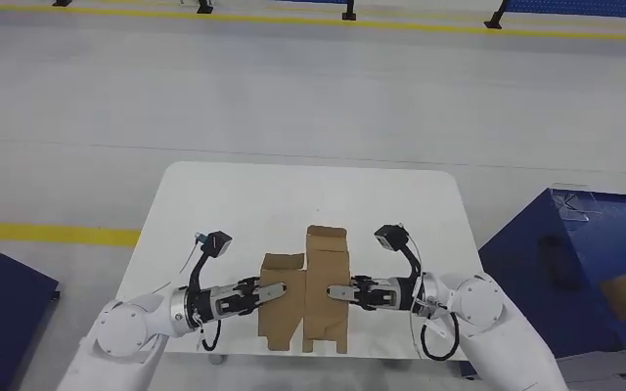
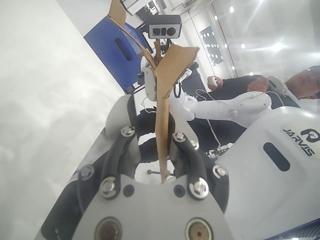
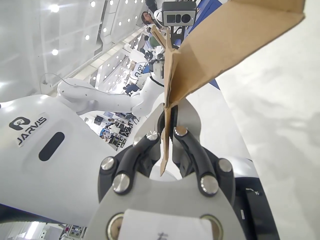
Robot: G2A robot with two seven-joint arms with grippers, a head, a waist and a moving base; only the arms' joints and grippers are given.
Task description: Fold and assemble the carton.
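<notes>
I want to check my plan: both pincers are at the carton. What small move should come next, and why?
Probably shut the left pincer. An edge of the carton sits between its fingers with a gap on one side, while the right pincer clamps the opposite edge.

This is a large robotics test hall. The white counter [image 1: 293, 195] stands on a wide, pale floor [image 1: 293, 98] crossed by yellow lines [image 1: 59, 235], as in a workshop or plant. Out beyond the right pincer [image 1: 333, 290], off the counter, sits a blue cabinet [image 1: 558, 264]. Blue barriers [image 1: 558, 7] on black feet line the floor far ahead of it. High over the right pincer, a tall ceiling carries rows of lamps [image 3: 53, 8].
</notes>
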